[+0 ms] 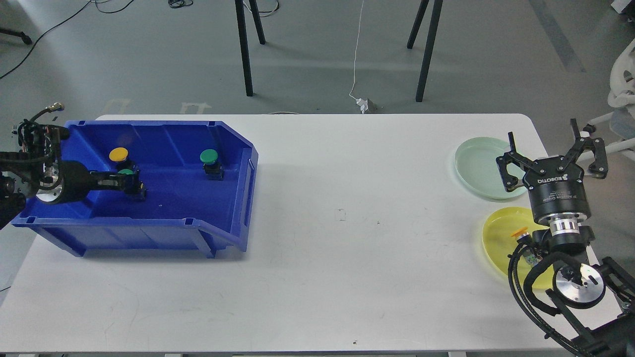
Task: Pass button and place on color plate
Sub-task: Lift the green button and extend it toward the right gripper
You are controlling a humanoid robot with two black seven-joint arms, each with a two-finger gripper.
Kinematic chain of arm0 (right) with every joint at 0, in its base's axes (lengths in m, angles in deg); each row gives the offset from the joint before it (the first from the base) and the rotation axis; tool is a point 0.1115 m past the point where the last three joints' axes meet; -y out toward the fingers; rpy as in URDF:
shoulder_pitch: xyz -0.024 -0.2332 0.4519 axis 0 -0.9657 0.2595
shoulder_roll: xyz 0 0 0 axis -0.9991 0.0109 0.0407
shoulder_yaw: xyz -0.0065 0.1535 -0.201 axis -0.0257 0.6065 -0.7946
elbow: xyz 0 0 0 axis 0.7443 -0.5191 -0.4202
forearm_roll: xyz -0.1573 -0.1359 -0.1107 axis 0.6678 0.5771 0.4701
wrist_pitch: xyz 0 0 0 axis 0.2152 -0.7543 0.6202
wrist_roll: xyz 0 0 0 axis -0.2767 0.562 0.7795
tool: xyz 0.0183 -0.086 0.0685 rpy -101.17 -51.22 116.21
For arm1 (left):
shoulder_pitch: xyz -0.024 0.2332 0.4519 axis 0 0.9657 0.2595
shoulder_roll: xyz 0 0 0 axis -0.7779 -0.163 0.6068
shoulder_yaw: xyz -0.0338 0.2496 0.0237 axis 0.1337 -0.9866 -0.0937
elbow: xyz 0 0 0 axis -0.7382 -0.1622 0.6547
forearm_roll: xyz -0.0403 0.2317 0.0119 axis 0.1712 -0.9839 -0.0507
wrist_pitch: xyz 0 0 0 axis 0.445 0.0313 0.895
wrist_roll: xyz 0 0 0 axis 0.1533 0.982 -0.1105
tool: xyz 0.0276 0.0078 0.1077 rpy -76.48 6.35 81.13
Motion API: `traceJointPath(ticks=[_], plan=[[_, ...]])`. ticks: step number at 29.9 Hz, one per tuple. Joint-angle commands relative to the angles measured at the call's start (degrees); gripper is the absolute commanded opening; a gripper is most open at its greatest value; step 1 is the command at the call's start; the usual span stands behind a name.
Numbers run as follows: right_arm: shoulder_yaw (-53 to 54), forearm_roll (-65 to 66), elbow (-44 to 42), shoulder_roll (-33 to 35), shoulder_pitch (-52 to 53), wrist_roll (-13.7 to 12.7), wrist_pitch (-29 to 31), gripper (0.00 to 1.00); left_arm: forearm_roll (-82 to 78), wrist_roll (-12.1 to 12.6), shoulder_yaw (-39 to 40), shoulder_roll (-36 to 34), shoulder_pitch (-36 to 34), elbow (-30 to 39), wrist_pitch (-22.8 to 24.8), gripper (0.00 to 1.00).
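Buttons in blue bin; one on yellow plate.

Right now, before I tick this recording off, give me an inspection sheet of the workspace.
Surface: white table, faint scuffs, mostly bare in the middle.
Job's things: blue bin at left holds a yellow button, a green button and a second green button at the left claw's tip. Pale green plate empty; yellow plate carries an orange-capped button.
Clutter: nothing seen.
Grippers: left claw reaches into the bin, fingers too dark to tell apart; right claw open, raised beside the pale green plate, empty.
Cables: white cord to a floor plug; black cables on the floor.
Surroundings: grey floor, black stand legs, white chair at right.
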Motion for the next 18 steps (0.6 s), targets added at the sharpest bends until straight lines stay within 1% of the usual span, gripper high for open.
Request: traceJointPath(ticks=[1, 5, 8, 11, 13, 14, 16, 18], plan=[[0.1, 0.0, -0.1, -0.1, 0.0, 0.0, 0.0, 0.99, 2.6, 0.0, 0.4, -6.4, -3.3, 8.6, 1.6, 0.23], [0.9, 0.0, 0.0, -0.1, 0.0, 0.0, 0.0, 0.99, 9.7, 0.0, 3.9, -13.6, -5.9, 21.0, 6.1, 0.23], [1.6, 0.0, 0.1, 0.0, 0.0, 0.0, 0.0, 0.99, 13.6, 0.0, 9.3, -16.6, -6.0, 28.8, 6.1, 0.23], [1.9, 0.0, 0.2, 0.1, 0.1, 0.0, 0.0, 0.99, 20.6, 0.0, 15.8, -17.1, -5.5, 36.1, 6.1, 0.23], [1.9, 0.1, 0.2, 0.5, 0.3, 0.0, 0.0, 0.99, 29.2, 0.0, 17.5, -15.7, -5.2, 39.6, 6.1, 0.23], [1.7, 0.3, 0.2, 1.0, 0.3, 0.0, 0.0, 0.99, 34.1, 0.0, 17.7, -13.4, -5.3, 40.9, 6.1, 0.23], [1.5, 0.6, 0.3, 2.2, 0.4, 0.0, 0.1, 0.99, 41.3, 0.0, 17.9, -7.9, -5.2, 42.4, 6.1, 0.22], [1.4, 0.8, 0.5, 3.5, 0.4, 0.0, 0.1, 0.99, 45.2, 0.0, 18.0, -1.0, -5.2, 42.6, 6.1, 0.23]])
